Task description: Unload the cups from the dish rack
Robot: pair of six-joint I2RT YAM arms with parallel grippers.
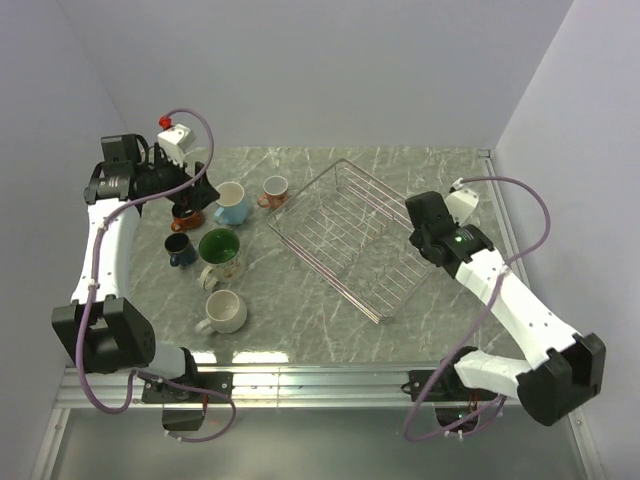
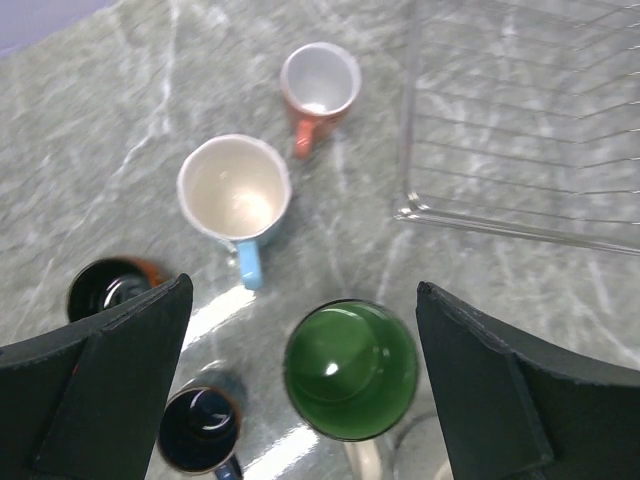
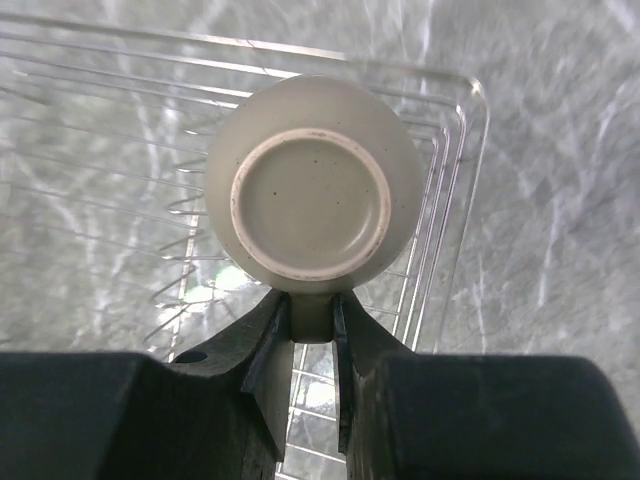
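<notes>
1. Nearest the arm bases, the white mug [image 1: 225, 312] stands upright on the marbled table [image 1: 320, 320], outside the dish rack [image 1: 350, 235] and apart from the other cups.
2. Just beyond it stands the cream floral mug [image 1: 220, 252], upright, its green inside showing. The dark blue mug [image 1: 180, 248] stands just beside it on the left.
3. The left gripper [image 2: 302, 300] hangs above this group with its fingers [image 2: 110, 370] spread wide and nothing between them. Its wrist view looks straight down into the mug openings.
4. The orange-red mug [image 1: 186, 216] stands partly hidden under the left gripper in the top view. In the left wrist view its dark inside and orange rim show beside the left finger.
5. Farther on, the light blue mug [image 1: 232, 203] stands upright. The small pinkish-orange mug [image 1: 273, 189] is beyond it, near the far left corner of the rack. Both rest on the table.
6. The dish rack lies diagonally at mid-table, to the right of the six cups.
7. The right gripper [image 3: 311, 335] is at the rack's right corner, clamped on the handle of the olive-grey mug [image 3: 312, 205].
8. That mug is turned with its base towards the wrist camera, with rack wires behind it. Whether it touches the wires cannot be told.
</notes>
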